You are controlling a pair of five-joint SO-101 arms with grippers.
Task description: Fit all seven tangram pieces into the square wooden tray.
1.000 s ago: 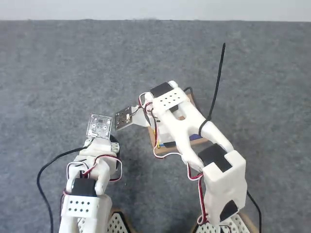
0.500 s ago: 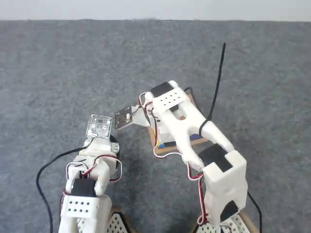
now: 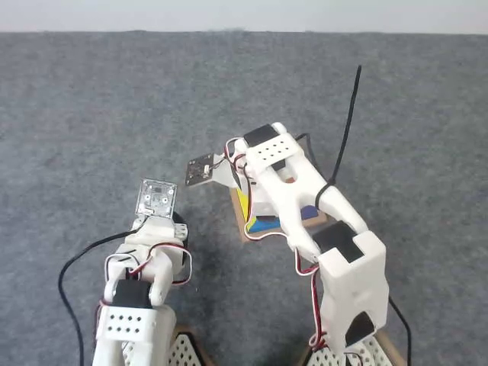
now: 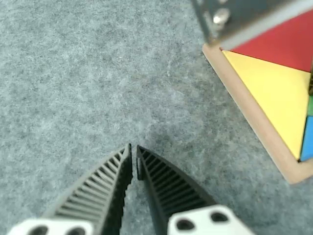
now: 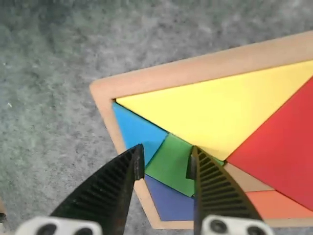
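Note:
The square wooden tray lies on the grey mat and holds a yellow triangle, a red triangle, a light blue piece, a green piece, a dark blue piece and an orange piece. A tan patch shows between red and green. My right gripper hangs open just above the green piece, nothing between its fingers. In the high view the right arm covers most of the tray. My left gripper is shut and empty over bare mat, beside the tray's corner.
Grey mat surrounds the tray on all sides. A black cable rises beside the right arm. The left arm sits near the front edge, left of the tray. The right arm's camera board overhangs the mat left of the tray.
The right arm has shifted away from the front edge and slightly to the right, uncovering more of the tray's yellow and blue pieces. The left arm has not moved.

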